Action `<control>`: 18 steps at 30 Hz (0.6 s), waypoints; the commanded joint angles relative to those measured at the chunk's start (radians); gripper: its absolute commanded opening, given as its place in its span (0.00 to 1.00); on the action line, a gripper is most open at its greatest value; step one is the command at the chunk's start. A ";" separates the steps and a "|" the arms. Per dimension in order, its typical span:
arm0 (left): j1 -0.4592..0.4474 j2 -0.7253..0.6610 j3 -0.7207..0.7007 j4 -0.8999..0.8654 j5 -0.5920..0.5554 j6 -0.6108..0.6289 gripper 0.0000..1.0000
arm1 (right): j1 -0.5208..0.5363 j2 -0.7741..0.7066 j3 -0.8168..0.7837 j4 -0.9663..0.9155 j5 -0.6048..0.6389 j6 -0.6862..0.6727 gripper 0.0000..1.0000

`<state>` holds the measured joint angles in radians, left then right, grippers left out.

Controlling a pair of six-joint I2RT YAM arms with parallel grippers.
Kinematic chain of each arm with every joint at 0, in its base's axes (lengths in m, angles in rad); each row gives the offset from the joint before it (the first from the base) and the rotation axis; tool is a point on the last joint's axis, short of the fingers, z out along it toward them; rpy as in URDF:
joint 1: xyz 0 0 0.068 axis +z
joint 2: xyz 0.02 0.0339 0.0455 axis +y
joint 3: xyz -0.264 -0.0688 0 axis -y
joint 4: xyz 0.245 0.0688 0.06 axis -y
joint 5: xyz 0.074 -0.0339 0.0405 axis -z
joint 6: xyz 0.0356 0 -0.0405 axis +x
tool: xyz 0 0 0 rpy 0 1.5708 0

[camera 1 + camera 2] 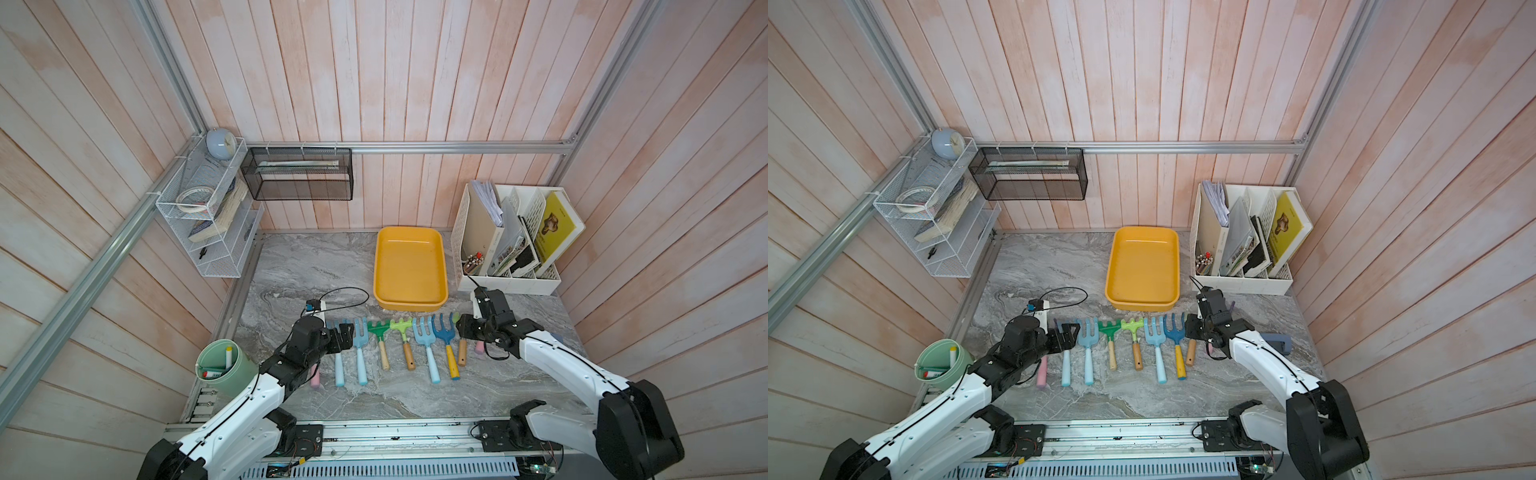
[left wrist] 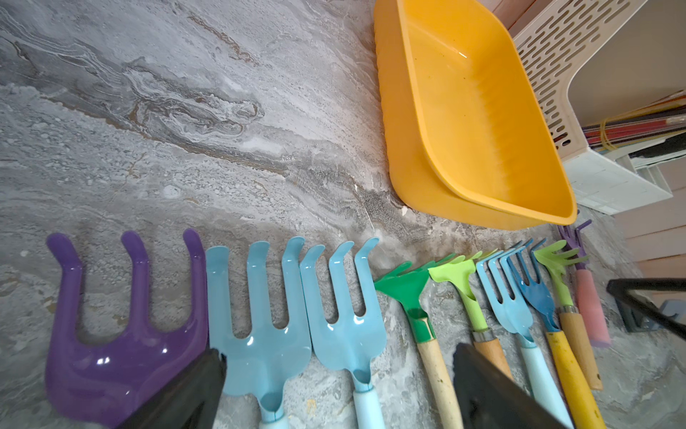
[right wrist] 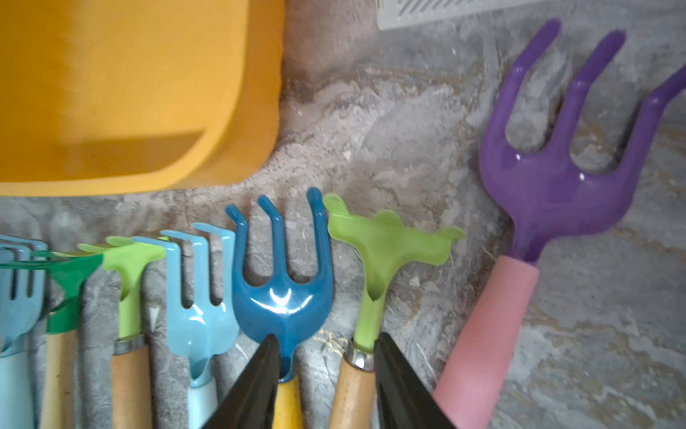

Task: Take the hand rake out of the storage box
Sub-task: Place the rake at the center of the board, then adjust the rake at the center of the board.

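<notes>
So we see the hand rakes (image 1: 402, 328) outside the storage box (image 1: 409, 266), lined up side by side on the desk (image 1: 316, 266) just off the box's near wall, prongs pointing at it. Our right pincer (image 3: 327, 337) sits off the box's near right corner, spread either side of the wooden handle of the lime-green hand rake (image 3: 386, 237), not pinching it, and our left pincer (image 1: 343, 334) is spread wide over the rakes off the box's near left corner

A white file organizer (image 1: 509, 284) stands on the bench (image 1: 311, 266). A black mesh basket (image 1: 297, 193) hangs on the wall (image 1: 415, 83). A green cup (image 1: 239, 374) holds markers (image 1: 228, 356).
</notes>
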<state>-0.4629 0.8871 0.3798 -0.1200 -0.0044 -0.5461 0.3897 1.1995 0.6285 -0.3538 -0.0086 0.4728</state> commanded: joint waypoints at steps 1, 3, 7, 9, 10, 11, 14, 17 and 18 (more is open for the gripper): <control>0.005 -0.010 -0.013 0.016 0.003 -0.005 1.00 | 0.021 0.005 0.003 -0.108 0.069 0.035 0.47; 0.006 -0.005 -0.012 0.017 0.003 -0.005 1.00 | 0.023 0.007 -0.010 -0.098 0.061 0.040 0.57; 0.005 -0.005 -0.012 0.014 0.001 -0.005 1.00 | 0.026 0.057 -0.013 -0.061 0.014 0.015 0.52; 0.006 -0.010 -0.013 0.013 0.001 -0.006 1.00 | 0.024 0.088 -0.011 -0.042 0.001 0.003 0.42; 0.006 -0.011 -0.013 0.015 0.000 -0.006 1.00 | 0.024 0.109 -0.007 -0.039 0.003 -0.001 0.37; 0.005 -0.011 -0.012 0.015 0.000 -0.006 1.00 | 0.024 0.129 -0.003 -0.040 0.004 -0.008 0.36; 0.006 -0.010 -0.013 0.013 0.000 -0.005 1.00 | 0.024 0.180 0.011 -0.059 0.027 -0.014 0.31; 0.006 -0.011 -0.013 0.013 -0.002 -0.005 1.00 | 0.023 0.184 0.005 -0.057 0.063 -0.018 0.29; 0.006 -0.011 -0.013 0.013 -0.002 -0.005 1.00 | 0.023 0.185 0.006 -0.057 0.062 -0.030 0.29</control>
<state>-0.4629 0.8864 0.3794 -0.1184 -0.0044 -0.5461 0.4099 1.3731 0.6289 -0.3904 0.0113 0.4660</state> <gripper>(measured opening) 0.997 0.295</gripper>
